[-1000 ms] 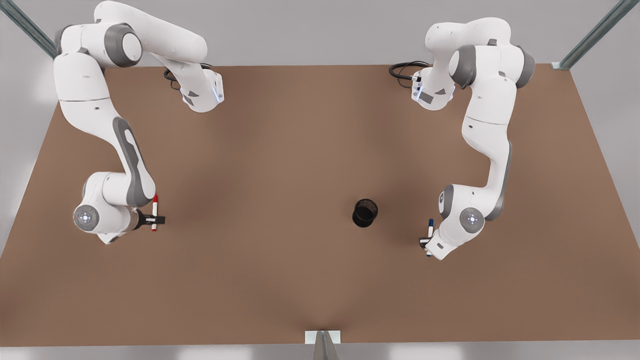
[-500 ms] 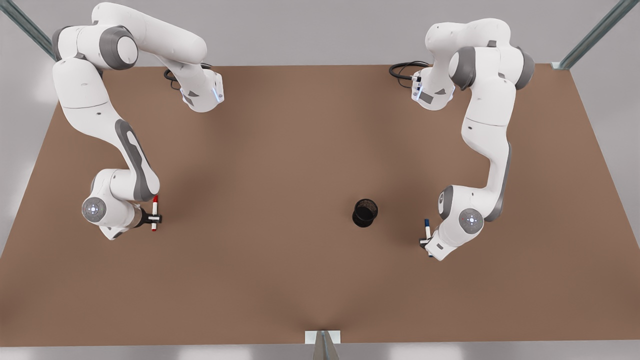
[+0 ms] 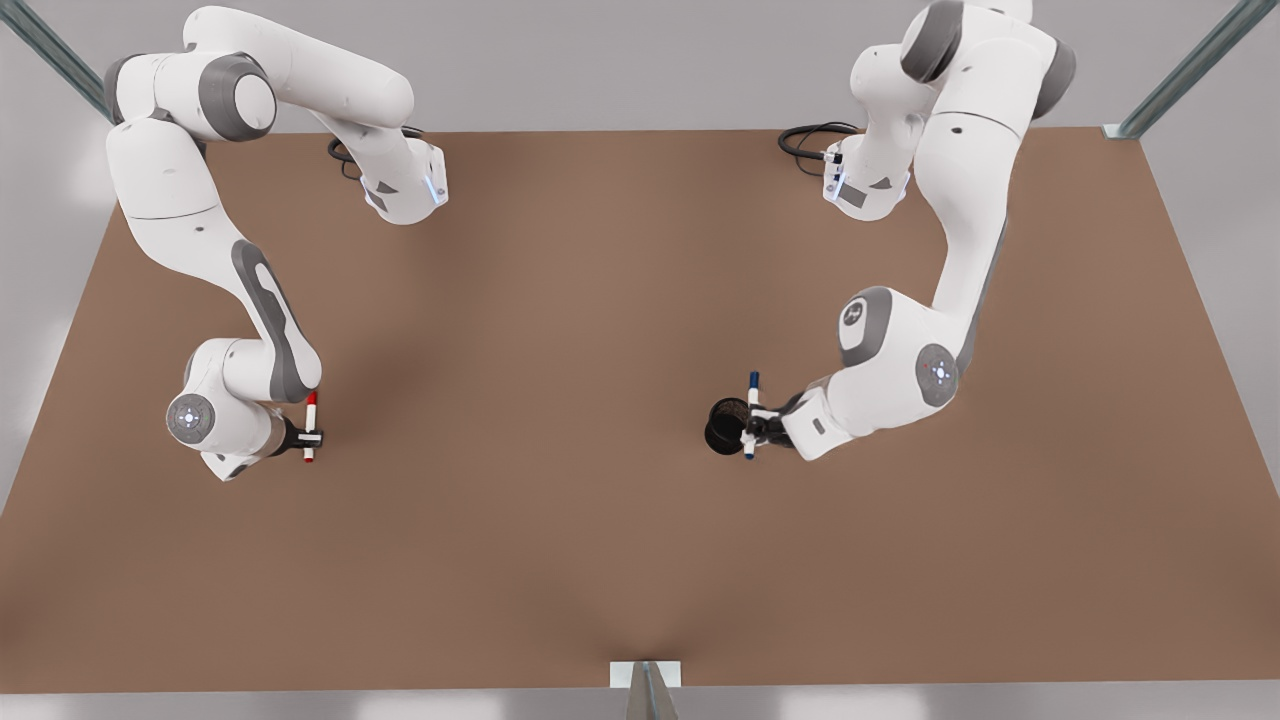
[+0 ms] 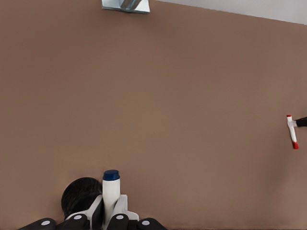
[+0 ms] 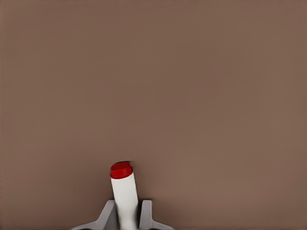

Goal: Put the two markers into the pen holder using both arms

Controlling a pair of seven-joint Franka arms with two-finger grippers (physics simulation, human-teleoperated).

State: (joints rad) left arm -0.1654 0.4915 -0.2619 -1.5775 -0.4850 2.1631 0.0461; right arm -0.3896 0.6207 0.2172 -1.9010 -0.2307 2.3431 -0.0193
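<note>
Markers held over brown table

Left gripper point(image 3: 752, 424), at the front view's right, is closed around the blue marker point(image 3: 751, 415) just beside the pen holder point(image 3: 727, 425). Right gripper point(image 3: 310, 437), at the front view's left, clamps the red marker point(image 3: 309, 425). The brown table point(image 3: 560, 300) is plain, with grey walls and metal struts point(image 3: 1190, 70) behind.

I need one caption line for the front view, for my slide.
Left claw holds the blue marker beside the pen holder; right claw holds the red marker apart.

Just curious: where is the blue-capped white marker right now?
The blue-capped white marker is in the left gripper, beside the black pen holder, on the front view's right.
</note>
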